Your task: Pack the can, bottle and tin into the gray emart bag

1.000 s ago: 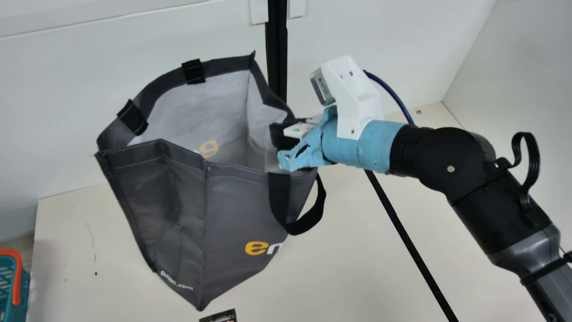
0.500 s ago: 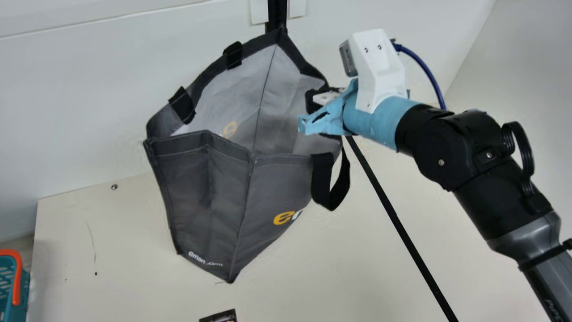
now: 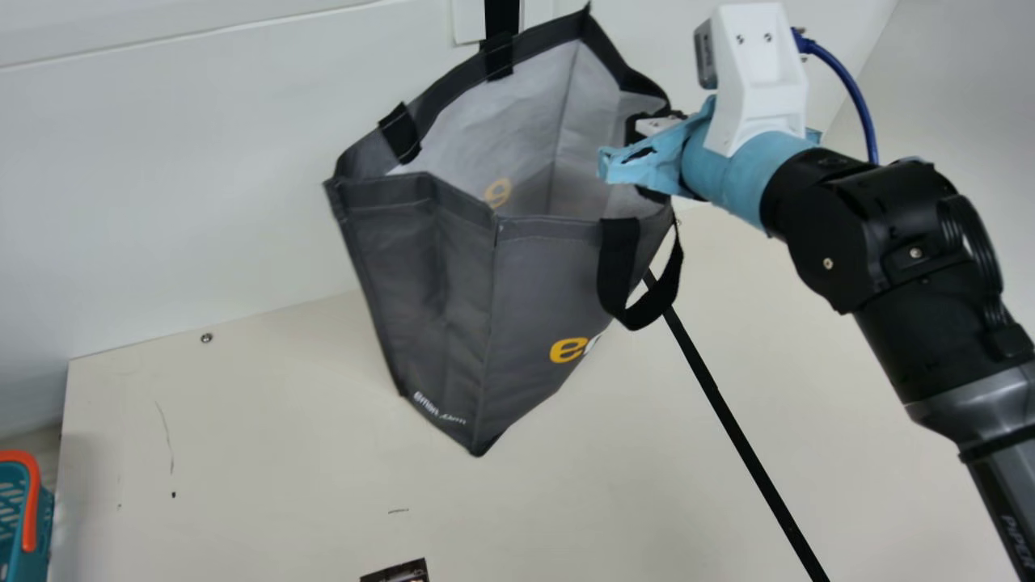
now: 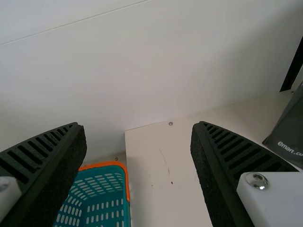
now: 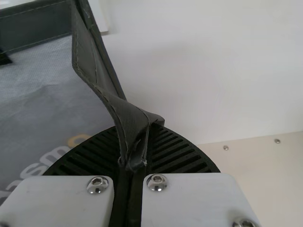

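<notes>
Between the fingers of the right gripper (image 3: pixel 624 149): the rim (image 5: pixel 134 142) of the gray emart bag (image 3: pixel 420 275) is pinched, with the cloth creased and folded where it is gripped.
Bag: held by one upper corner, it is tilted, with most of its body hanging lower than the right gripper and toward the robot's left. Whether the table (image 3: pixel 242 453) is touched by its base cannot be told.
Mouth: wide open beside the gripped corner; the pale lining (image 3: pixel 525 129) is exposed.
Handle: a black loop (image 3: pixel 617 263) is hung from the near side, just below the right gripper.
Left gripper (image 4: pixel 138 126): its two ribbed fingers are spread well apart, with nothing held between them.
Basket: a teal one (image 3: pixel 44 525), edged in orange, is partly hidden behind one finger of the left gripper.
Black strip (image 3: pixel 752 444): seen slanting across the table, below the right gripper.
</notes>
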